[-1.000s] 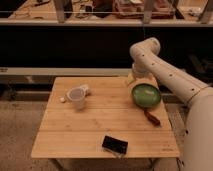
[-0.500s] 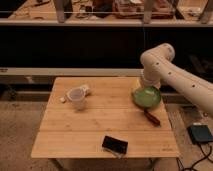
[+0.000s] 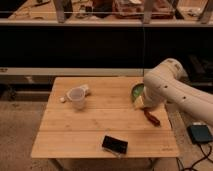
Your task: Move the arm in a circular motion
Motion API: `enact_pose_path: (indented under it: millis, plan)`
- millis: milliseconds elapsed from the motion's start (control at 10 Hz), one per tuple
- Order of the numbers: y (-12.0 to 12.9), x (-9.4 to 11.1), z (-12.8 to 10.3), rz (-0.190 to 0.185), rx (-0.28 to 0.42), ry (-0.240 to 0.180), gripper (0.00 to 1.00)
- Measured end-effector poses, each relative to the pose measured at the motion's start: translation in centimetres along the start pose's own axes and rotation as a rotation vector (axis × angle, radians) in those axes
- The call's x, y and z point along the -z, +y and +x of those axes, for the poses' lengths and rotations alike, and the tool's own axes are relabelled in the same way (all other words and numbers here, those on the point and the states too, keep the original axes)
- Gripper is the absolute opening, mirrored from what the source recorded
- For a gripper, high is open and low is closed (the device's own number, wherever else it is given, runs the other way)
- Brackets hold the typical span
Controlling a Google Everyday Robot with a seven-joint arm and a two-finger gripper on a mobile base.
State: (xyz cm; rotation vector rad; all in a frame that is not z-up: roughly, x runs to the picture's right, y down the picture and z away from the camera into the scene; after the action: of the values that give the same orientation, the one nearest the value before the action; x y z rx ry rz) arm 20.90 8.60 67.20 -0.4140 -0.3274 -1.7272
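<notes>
The cream-white arm comes in from the right edge, bends at a rounded joint above the table's right side and reaches down and to the left. Its end, with the gripper, hangs over the front of a green bowl and hides most of it. The gripper touches nothing that I can see.
The wooden table holds a clear plastic cup, a small white bit, a red-brown object just below the arm's end and a black flat object near the front edge. A grey-blue device lies on the floor, right. Dark shelving stands behind.
The arm has risen slightly and swung towards the table's middle, from beside the bowl's back edge to over its front, so it now covers more of the bowl. The objects on the table have not moved.
</notes>
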Motion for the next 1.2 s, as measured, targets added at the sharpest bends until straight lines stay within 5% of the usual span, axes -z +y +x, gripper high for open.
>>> enact_pose_path:
  millis: [300,800,1000,1200]
  plan:
    - [-5.8,0.6,-2.0,0.065,0.073,-0.018,0.8]
    - [-20.1,-0.5,2.5,0.269,0.291,-0.007,0.8]
    - [-22.7,-1.5,5.4,0.281,0.356,0.004,0.8]
    - [-23.0,-2.6,9.4,0.238,0.38,0.017,0.8]
